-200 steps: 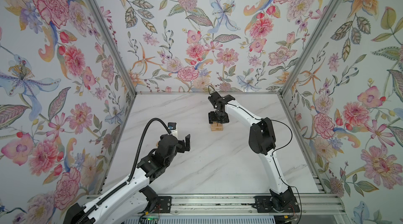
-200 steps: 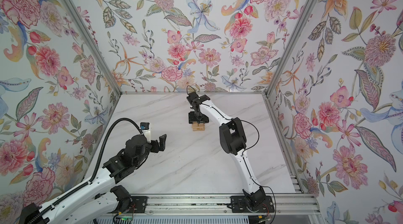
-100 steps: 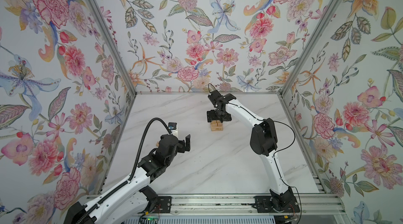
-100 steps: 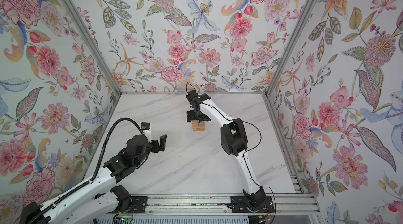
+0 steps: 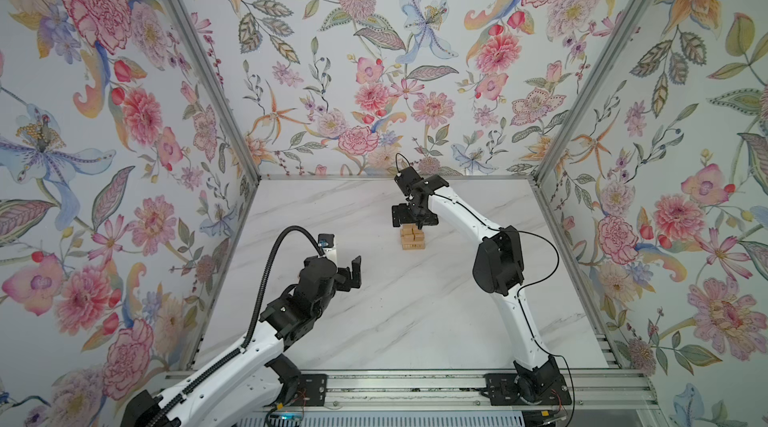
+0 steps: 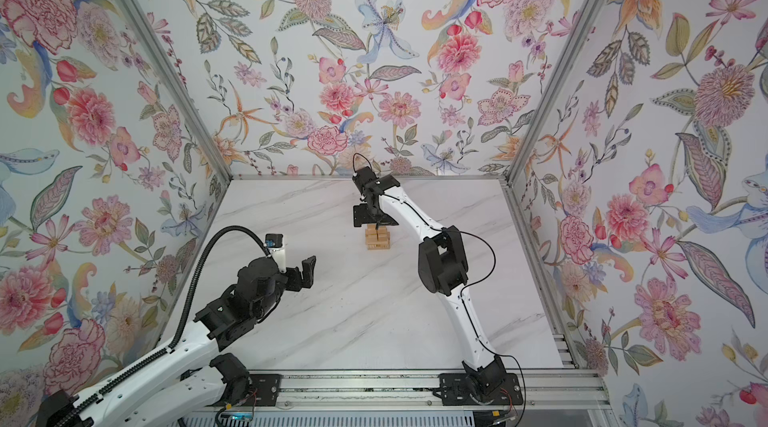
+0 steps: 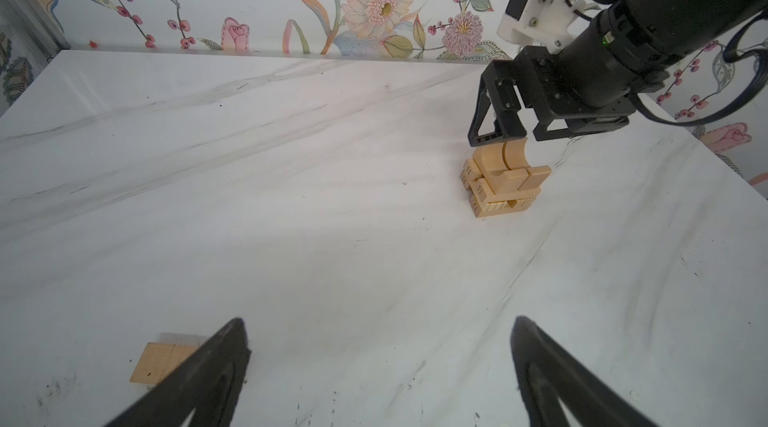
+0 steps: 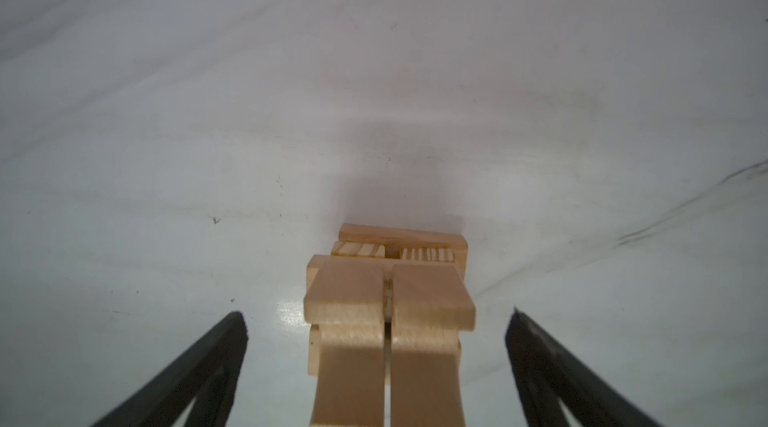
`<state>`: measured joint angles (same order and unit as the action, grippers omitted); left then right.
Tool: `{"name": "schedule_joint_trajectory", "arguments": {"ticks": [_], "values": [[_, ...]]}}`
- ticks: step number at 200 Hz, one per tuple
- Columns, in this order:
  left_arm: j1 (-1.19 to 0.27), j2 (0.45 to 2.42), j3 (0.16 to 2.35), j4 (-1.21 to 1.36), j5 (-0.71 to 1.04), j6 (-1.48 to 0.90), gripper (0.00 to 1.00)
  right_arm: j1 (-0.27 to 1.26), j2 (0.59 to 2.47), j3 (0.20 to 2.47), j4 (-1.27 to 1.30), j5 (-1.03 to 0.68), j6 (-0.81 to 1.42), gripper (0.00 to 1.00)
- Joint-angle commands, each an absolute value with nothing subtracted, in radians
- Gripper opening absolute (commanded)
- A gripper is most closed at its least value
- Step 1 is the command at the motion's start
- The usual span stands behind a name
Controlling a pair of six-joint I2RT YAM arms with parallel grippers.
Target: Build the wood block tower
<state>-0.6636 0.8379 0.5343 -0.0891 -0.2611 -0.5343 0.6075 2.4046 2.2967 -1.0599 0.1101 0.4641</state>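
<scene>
Left gripper (image 7: 376, 323), jaws apart: loose wood block (image 7: 162, 362) apparently just beside it; right gripper (image 8: 374, 314), likewise spread, above tower (image 7: 503, 183).

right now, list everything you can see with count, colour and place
table: one, white marble, floor of the cell
walls: three, floral, around the table
tower: one, light tan, far middle of the table
arch blocks: two, tan, side by side atop the tower
loose block: one, tan, flat on the table
left pincer: one, black, open and empty, close by the loose block
right pincer: one, black, open, straddling the tower top without gripping
</scene>
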Motion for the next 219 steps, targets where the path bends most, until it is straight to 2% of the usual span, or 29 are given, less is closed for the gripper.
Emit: {"name": "schedule_joint_trajectory", "arguments": {"ticks": [1,185,219], "values": [[-0.644,0.844,0.517,-0.088,-0.253,-0.526,0.99,0.613,2.442,2.33,-1.094,0.122,0.474,0.99],[-0.617,0.859,0.514,-0.079,-0.229,-0.526,0.99,0.604,2.488,2.345,-1.107,0.142,0.466,1.0],[-0.615,0.857,0.511,-0.078,-0.227,-0.526,0.99,0.603,2.496,2.345,-1.107,0.132,0.465,0.97]]}}
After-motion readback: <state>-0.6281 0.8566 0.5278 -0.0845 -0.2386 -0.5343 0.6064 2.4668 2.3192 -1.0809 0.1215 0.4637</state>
